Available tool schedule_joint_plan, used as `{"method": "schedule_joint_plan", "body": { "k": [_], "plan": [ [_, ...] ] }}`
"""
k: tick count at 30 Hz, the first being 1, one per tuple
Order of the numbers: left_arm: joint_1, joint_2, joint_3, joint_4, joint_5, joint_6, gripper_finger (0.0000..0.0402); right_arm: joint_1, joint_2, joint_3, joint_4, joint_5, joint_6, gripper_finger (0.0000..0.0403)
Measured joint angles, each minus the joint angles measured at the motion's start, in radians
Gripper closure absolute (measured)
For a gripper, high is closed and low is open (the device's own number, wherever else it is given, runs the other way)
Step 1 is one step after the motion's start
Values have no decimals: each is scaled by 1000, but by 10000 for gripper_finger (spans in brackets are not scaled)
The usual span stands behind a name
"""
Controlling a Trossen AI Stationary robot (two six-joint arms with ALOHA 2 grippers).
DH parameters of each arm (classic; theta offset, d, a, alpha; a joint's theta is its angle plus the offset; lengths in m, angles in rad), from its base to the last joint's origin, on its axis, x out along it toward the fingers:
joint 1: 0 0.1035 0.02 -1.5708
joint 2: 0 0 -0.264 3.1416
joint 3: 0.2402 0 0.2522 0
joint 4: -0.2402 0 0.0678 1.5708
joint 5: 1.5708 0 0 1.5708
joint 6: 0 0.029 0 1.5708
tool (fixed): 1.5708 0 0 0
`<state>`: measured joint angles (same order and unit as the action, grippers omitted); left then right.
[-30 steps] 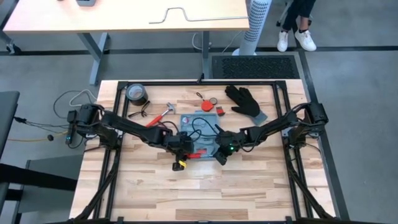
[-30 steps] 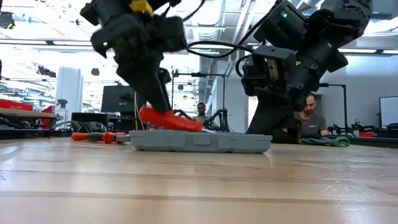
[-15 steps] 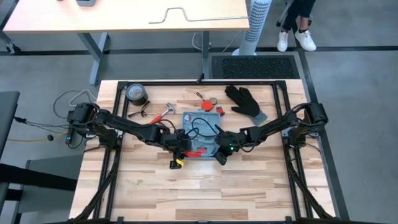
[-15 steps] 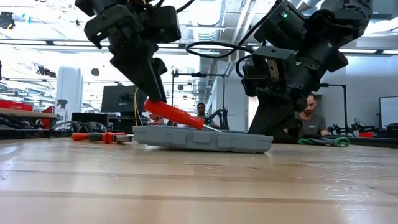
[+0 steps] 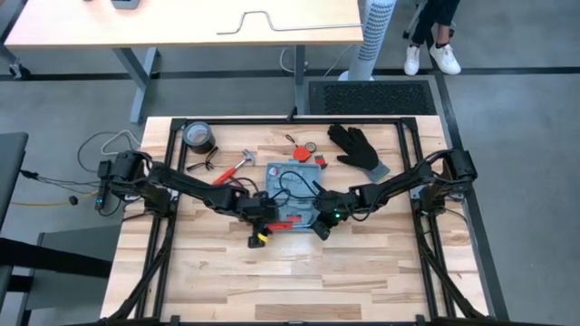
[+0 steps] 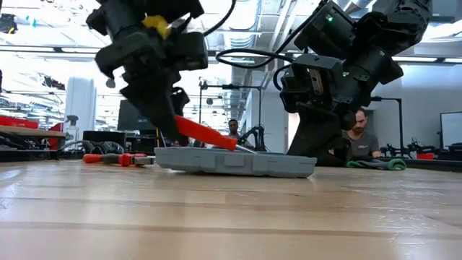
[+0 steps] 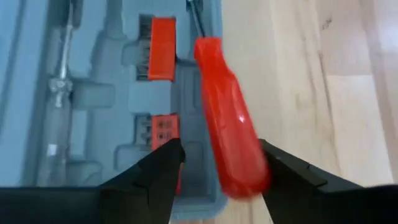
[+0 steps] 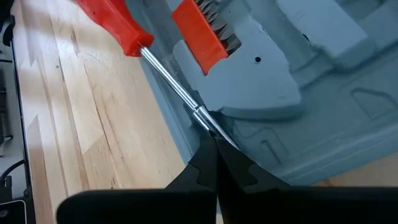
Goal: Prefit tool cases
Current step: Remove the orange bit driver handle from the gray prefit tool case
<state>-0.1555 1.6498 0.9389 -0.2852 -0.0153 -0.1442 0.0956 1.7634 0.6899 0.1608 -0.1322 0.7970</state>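
Over the last second the tool case (image 6: 231, 162), lying mid-tabletop (image 6: 231, 217), tilted as the left tool (image 7: 217, 165), jaws spread, raised the screwdriver (image 7: 229, 134), its tip pinched by the closed right tool (image 8: 214, 146), so seating remained unfinished.
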Motion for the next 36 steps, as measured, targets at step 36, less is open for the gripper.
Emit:
{"method": "schedule_joint_plan", "body": {
  "k": [36],
  "plan": [
    [6, -262, 5, -201, -76, -124, 339, -2, -136, -13, 7, 47, -32, 289]
  ]
}}
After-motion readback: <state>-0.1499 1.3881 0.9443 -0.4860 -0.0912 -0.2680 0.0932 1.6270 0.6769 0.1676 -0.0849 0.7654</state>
